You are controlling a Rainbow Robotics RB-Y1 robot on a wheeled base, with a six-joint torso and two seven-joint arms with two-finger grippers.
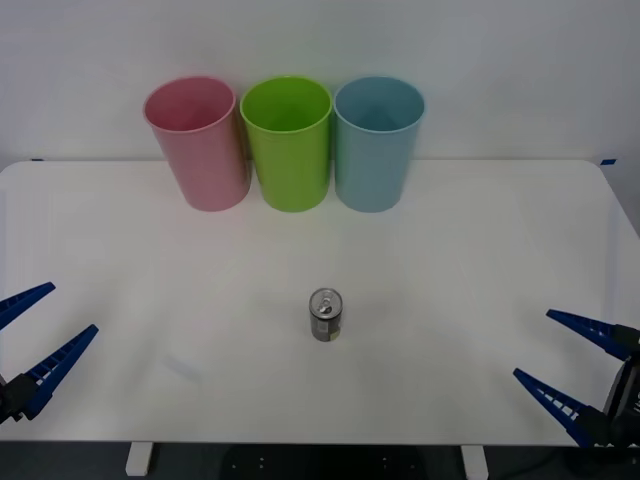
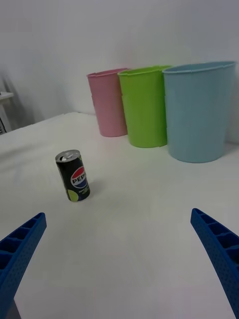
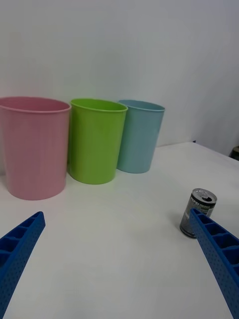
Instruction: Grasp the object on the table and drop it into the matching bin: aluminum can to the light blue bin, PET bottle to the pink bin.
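white table (image 1: 480,250) bears can (image 1: 326,315), three bins (image 1: 289,145).

light: bright, even, diffuse | shadows: faint, soft | glare: none | focus: sharp

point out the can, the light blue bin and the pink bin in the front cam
aluminum can (image 1: 326,316), front view, on its dark side wall below the silver lid.
light blue bin (image 1: 374,165), front view, on its outer wall.
pink bin (image 1: 210,165), front view, on its outer wall.
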